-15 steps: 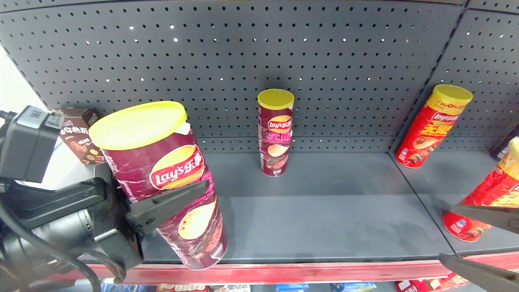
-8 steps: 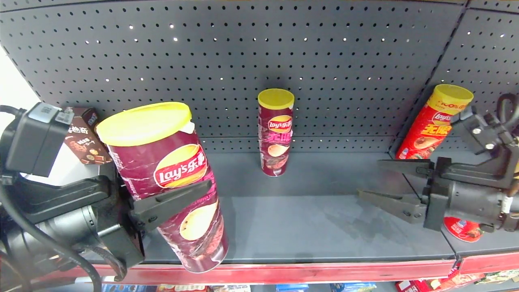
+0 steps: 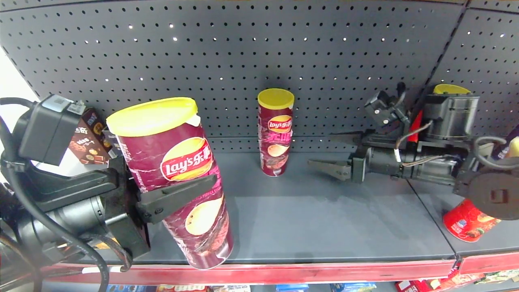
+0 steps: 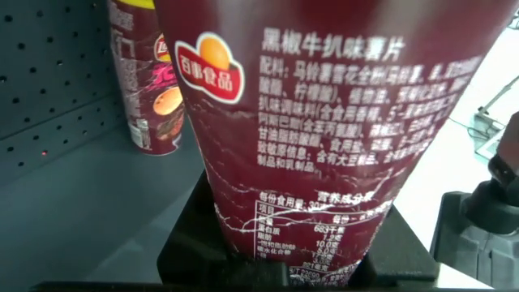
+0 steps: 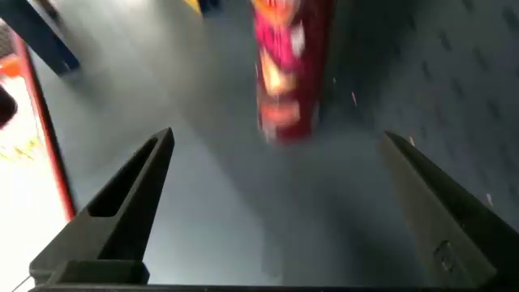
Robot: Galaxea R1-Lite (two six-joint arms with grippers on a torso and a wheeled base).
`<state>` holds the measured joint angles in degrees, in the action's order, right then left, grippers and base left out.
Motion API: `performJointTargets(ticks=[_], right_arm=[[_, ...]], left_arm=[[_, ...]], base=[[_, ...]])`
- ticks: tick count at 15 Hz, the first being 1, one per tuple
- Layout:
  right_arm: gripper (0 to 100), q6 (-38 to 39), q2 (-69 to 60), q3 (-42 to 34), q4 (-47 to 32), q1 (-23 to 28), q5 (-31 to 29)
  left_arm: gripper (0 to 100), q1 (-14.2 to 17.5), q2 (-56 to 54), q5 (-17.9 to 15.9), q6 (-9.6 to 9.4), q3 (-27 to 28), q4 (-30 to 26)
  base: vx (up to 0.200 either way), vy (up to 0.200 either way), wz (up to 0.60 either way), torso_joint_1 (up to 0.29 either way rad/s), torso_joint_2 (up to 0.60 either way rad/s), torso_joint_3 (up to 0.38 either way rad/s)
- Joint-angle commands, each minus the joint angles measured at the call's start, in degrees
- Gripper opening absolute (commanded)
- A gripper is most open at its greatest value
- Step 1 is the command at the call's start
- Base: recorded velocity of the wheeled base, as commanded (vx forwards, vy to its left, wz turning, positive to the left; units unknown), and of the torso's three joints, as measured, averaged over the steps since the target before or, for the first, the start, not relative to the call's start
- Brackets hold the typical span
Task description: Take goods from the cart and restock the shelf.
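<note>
A maroon chip can (image 3: 178, 178) with a yellow lid hangs tilted over the front left of the grey shelf (image 3: 316, 219). My left gripper (image 3: 182, 190) is shut on its middle, and the can's printed side (image 4: 324, 122) is close up in the left wrist view. A second maroon can (image 3: 275, 132) stands upright at the back of the shelf, against the pegboard. My right gripper (image 3: 328, 152) is open above the shelf, just right of that can and pointing at it. The can (image 5: 284, 73) lies ahead of the spread fingers (image 5: 122, 211).
The pegboard wall (image 3: 243, 48) closes off the back. A brown snack box (image 3: 87, 138) stands at the far left. In the right bay a red can (image 3: 466, 221) stands near the front, and another's yellow lid (image 3: 450, 88) peeks out behind the right arm. A red strip (image 3: 284, 271) edges the shelf front.
The right arm swung up and left from the lower right corner, over the shelf, toward the standing maroon can. The left gripper carried its can slightly right.
</note>
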<state>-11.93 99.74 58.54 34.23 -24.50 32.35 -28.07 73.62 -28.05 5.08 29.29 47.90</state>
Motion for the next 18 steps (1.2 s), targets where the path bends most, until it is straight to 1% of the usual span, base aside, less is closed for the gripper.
performJointTargets(ticks=[1,2,4,5,10,12,13,15,18], right_arm=[[100,-0.11,10.03,6.32,4.7,1.12,5.35],[100,-0.11,12.32,8.52,6.02,1.21,6.85],[100,-0.11,14.78,11.33,6.55,1.3,7.72],[100,-0.02,16.45,13.36,6.55,1.3,8.69],[100,0.07,21.37,18.19,6.55,0.6,10.45],[100,0.16,21.81,18.45,6.55,0.07,10.45],[100,0.25,22.42,18.63,6.46,-1.25,10.45],[100,0.25,22.95,18.72,6.55,-2.13,10.45],[100,0.25,22.69,18.54,6.55,-3.18,10.36]], left_arm=[[0,0.65,0.38,-0.16,0.72,0.33,0.09],[0,1.36,0.38,-1.04,0.98,0.68,0.0],[0,2.85,0.47,-2.62,0.98,1.03,0.0],[0,4.08,0.47,-4.21,0.98,1.2,0.0],[0,4.52,1.18,-4.47,0.98,1.03,0.09],[0,4.52,1.53,-4.47,0.98,1.03,0.36],[0,4.52,1.79,-4.47,0.98,1.12,0.44],[0,4.61,1.97,-4.47,0.98,1.03,0.53],[0,5.22,1.97,-4.47,0.89,1.03,0.62]], base=[[0.0,0.0,0.0,0.0,0.0,0.0],[0.0,0.0,0.0,0.0,0.0,0.0],[0.0,0.0,0.0,0.0,0.0,0.0],[0.0,0.0,0.0,0.0,0.0,0.0],[0.0,0.0,0.0,0.0,0.0,0.0],[0.0,0.0,0.0,0.0,0.0,0.0],[0.0,0.0,0.0,0.0,0.0,0.0],[0.0,0.0,0.0,0.0,0.0,0.0],[0.0,0.0,0.0,0.0,0.0,0.0]])
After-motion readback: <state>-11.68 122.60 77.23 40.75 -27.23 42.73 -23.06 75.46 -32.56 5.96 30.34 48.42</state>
